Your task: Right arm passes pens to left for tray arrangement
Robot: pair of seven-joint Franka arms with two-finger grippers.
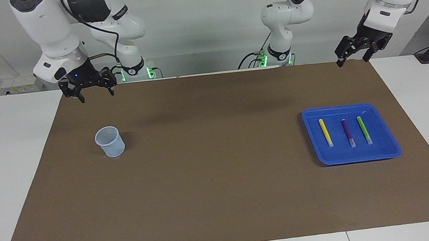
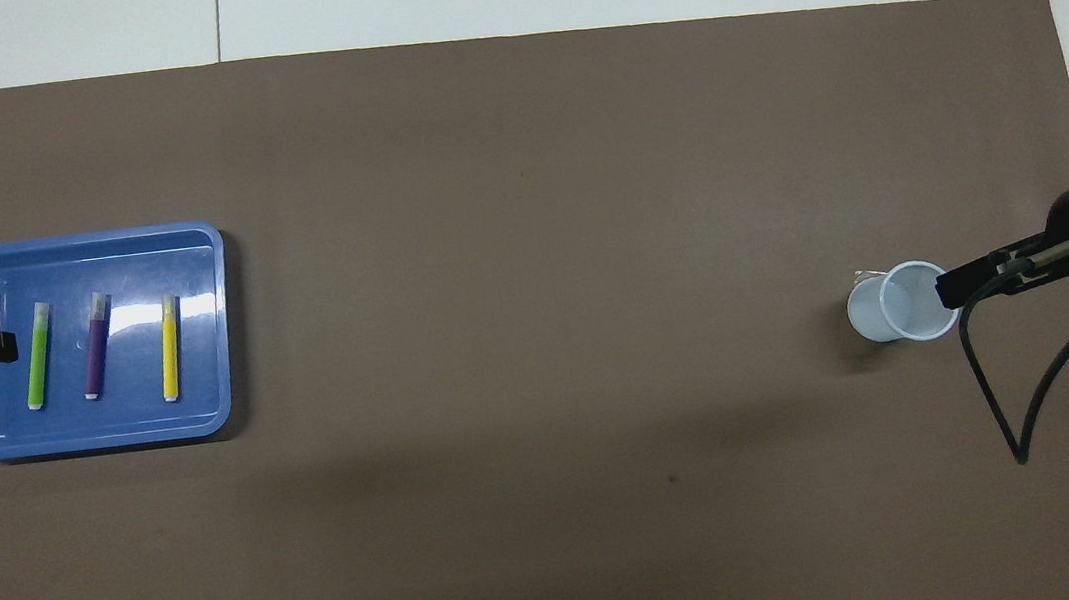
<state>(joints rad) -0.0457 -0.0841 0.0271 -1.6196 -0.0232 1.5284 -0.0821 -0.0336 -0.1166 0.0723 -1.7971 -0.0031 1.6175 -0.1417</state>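
Brown paper covers the white desk (image 1: 14, 163). Three slim marker pens, yellow (image 1: 325, 132), purple (image 1: 348, 132) and green (image 1: 364, 130), lie side by side in the shallow blue plastic tray (image 1: 392, 146). Only the facing view shows both tools whole: right tool (image 1: 92, 93) and left tool (image 1: 351, 60) hang spread apart and empty. A pale-blue mesh cup (image 1: 110, 141) stands toward the right arm's end.

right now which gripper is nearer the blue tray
Left. The left gripper hangs open above the mat's edge at the tray's end of the table; the right gripper hangs open at the other end, near the mesh cup.
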